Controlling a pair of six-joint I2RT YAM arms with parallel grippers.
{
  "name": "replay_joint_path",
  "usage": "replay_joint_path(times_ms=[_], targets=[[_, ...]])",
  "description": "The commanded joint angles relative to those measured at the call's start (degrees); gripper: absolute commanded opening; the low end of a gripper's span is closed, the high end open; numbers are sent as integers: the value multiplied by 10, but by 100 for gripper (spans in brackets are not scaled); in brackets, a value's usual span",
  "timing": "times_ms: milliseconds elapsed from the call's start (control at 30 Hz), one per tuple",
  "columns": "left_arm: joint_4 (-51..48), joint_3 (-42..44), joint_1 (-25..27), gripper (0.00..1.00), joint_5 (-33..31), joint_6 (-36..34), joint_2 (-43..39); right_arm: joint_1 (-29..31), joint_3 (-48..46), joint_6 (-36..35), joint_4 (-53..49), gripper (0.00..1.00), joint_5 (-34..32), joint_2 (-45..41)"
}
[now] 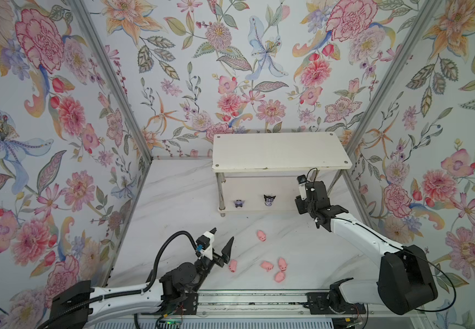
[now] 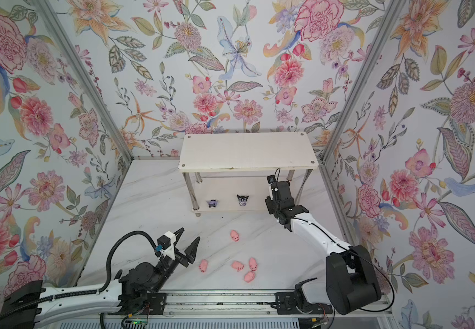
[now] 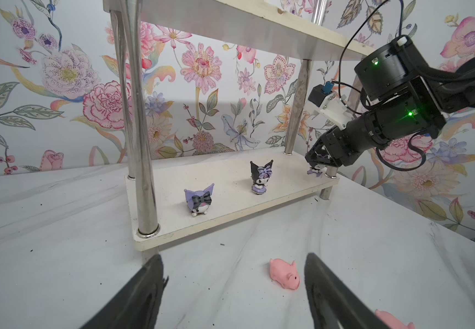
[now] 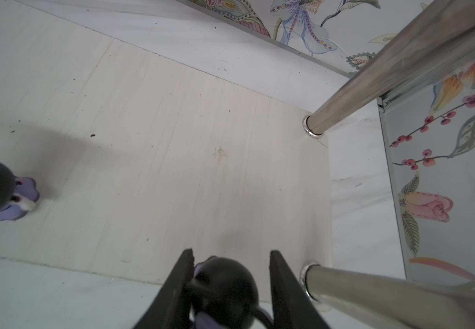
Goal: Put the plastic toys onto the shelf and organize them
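The right tool [image 4: 232, 255] is narrow, its fingers on either side of the black head of a small purple figure [image 4: 222, 284]. One finger touches the head and a thin gap shows by the other, so I cannot tell whether it grips or has let go. The figure is at the front right corner of the shelf's [image 1: 281, 151] lower board [image 4: 173, 171], just beside a chrome leg [image 4: 344, 299]. Two more figures [image 1: 239, 203] [image 1: 269, 200] stand along the same board, well apart.

The step in hand looks like setting down the third figure. The next move would call for opening fully and drawing straight back, clear of the leg and the top board.

The left tool [image 1: 223, 233] is wide and empty above the surface [image 1: 173, 205]. One pig [image 1: 232, 265] is just beside it, and the other four pigs [image 1: 267, 265] lie scattered nearby. All five are not yet on the shelf, so most of the task remains.
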State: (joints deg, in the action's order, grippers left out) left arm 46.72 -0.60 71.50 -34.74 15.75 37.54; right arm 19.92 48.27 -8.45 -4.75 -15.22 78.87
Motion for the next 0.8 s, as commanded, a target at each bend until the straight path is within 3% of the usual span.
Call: replay_joint_path(times_ms=[0, 200, 400, 567, 767], targets=[[18, 100, -9, 78, 1, 7, -10, -5, 1, -21, 46, 0, 21, 25], [13, 99, -12, 78, 2, 9, -12, -7, 7, -26, 62, 0, 32, 63], [14, 97, -14, 79, 2, 8, -6, -10, 1, -32, 76, 6, 36, 75], [19, 98, -17, 79, 2, 8, 2, -13, -8, -34, 93, 21, 52, 77], [20, 98, -18, 79, 2, 9, 3, -13, -20, -31, 105, 54, 53, 73]])
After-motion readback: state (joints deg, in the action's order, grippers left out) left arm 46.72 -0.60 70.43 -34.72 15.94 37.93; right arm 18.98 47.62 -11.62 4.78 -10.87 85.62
